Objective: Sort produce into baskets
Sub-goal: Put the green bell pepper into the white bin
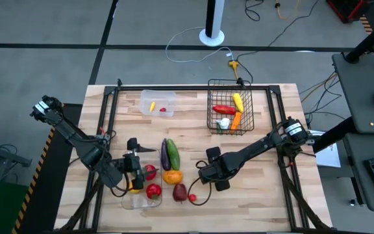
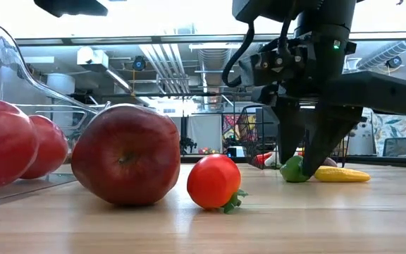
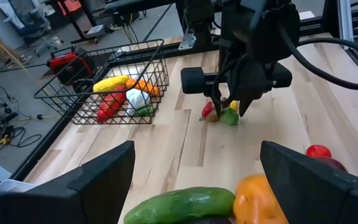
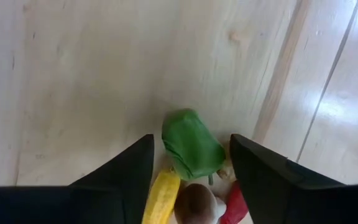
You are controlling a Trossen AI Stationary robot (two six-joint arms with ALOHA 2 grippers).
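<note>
Straddling a small green pepper [image 4: 191, 151] on the table [image 4: 73, 74], the right gripper [image 4: 191, 163] has its fingers apart on either side. A yellow piece [image 4: 160, 199] and a red piece [image 4: 235, 204] lie close to it. Farther off, the wire basket [image 1: 231, 109] holds produce, and the left gripper [image 3: 194, 180] hangs open above a clear container.

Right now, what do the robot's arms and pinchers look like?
Both arms are dark and thin, with jointed black segments and black cables looping along them. The left gripper has two broad, flat black fingers. The right gripper has two too, tapering to blunt tips, and a small green light glows on its wrist.
</note>
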